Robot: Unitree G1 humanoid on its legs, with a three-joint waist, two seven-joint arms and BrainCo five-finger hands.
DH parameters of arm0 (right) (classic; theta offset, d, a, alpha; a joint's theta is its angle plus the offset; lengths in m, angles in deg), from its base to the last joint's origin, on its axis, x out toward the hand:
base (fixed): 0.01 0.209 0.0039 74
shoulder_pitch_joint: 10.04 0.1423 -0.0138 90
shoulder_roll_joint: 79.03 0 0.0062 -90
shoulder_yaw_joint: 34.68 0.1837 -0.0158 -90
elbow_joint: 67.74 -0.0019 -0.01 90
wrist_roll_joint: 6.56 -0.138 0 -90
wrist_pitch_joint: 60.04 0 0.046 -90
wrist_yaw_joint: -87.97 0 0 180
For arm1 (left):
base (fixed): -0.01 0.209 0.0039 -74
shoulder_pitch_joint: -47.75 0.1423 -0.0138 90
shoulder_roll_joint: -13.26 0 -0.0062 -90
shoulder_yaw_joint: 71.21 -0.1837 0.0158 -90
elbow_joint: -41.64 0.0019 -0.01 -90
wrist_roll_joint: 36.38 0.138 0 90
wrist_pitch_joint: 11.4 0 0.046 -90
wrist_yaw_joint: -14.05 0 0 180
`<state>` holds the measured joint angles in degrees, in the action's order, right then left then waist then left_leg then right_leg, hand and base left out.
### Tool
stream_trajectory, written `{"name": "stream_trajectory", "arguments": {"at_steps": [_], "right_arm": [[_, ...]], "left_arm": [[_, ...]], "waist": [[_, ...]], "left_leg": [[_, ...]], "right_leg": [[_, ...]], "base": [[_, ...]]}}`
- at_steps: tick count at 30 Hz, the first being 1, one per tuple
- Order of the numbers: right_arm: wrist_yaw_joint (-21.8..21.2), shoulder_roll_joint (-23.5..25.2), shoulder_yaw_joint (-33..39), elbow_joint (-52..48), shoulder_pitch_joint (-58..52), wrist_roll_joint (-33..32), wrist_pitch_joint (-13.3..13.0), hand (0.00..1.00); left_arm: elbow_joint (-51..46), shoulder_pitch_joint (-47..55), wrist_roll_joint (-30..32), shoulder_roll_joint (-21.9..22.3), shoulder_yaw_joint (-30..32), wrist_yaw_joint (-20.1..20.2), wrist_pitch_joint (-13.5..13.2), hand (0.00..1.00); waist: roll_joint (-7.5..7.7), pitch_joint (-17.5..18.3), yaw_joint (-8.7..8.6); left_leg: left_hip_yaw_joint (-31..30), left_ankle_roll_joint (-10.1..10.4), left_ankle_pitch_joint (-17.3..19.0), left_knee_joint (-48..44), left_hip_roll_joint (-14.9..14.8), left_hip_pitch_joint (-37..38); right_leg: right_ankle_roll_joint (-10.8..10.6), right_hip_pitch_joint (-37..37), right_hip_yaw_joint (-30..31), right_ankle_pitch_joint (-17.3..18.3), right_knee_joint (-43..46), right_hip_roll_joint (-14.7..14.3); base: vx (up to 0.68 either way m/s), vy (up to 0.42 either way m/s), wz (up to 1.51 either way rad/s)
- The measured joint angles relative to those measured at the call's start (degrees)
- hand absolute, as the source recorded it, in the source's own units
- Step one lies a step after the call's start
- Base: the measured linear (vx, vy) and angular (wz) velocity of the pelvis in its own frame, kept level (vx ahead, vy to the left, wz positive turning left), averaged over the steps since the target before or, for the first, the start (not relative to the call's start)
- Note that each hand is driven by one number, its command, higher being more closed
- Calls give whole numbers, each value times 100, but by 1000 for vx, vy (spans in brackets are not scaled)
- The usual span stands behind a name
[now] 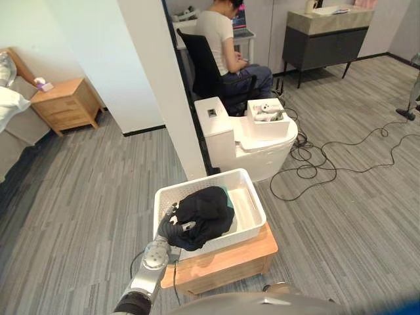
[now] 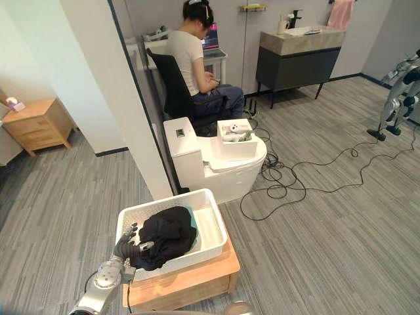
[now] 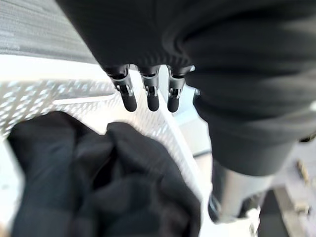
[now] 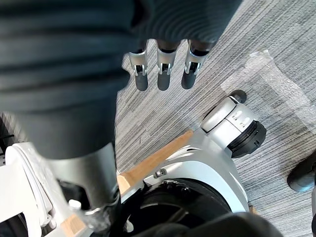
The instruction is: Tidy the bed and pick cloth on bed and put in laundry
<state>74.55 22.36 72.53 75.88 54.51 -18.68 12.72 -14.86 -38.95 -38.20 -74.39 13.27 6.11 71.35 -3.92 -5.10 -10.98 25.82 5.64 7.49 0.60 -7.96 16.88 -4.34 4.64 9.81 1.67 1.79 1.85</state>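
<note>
Your head pair looks down on the basket [image 1: 244,205]; the left wrist camera hangs close over it, the right faces floor [image 4: 276,123].

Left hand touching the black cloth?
Cannot tell. Left wrist view shows white basket between the fingertips and the black cloth; in the eye views the left hand overlaps the cloth's edge.

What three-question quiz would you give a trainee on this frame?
1. True or false: the black cloth lies inside the white basket.
2. The left hand is: A) shut on the cloth; B) open at the basket's near rim; C) flat on the floor.
3. Short answer: what does the right hand hold?

Key: 1 true; 2 B; 3 nothing, its fingers are straight.
</note>
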Motion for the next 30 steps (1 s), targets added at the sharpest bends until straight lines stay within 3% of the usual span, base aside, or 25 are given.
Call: {"name": "stream_trajectory", "arguments": {"at_steps": [9,16,22,25,30], "right_arm": [[-61,12,-15,138,-11,0,0,0],[-105,-9,-204,136,27,3,8,0],[16,-59,-444,132,30,-5,22,0],[25,-87,-503,122,28,3,65,0],[68,-104,-590,131,44,92,66,0]], "left_arm": [[-771,-23,-856,-493,624,65,-90,0],[-1346,264,-1801,-412,929,426,39,0],[-1449,978,-2588,-1,1372,520,236,0],[-778,1286,-2572,253,1614,548,319,0],[599,1641,-2550,704,2017,684,347,0]], "waist": [[95,87,244],[153,90,420],[268,116,580],[354,188,754],[382,203,822]], "left_leg": [[-296,-26,-38,37,49,-140],[-440,-33,-46,26,75,-189],[-624,-54,-66,22,91,-282],[-700,-59,-74,30,94,-318],[-736,-59,-72,48,97,-288]], "right_leg": [[-8,39,-283,6,-127,58],[7,89,-428,24,-173,88],[1,75,-622,66,-186,143],[-9,93,-713,81,-212,193],[-16,190,-774,79,-294,219]], "base": [[12,-20,15],[-2,-25,11],[-25,-32,16],[14,-20,15],[13,-11,7]]}}
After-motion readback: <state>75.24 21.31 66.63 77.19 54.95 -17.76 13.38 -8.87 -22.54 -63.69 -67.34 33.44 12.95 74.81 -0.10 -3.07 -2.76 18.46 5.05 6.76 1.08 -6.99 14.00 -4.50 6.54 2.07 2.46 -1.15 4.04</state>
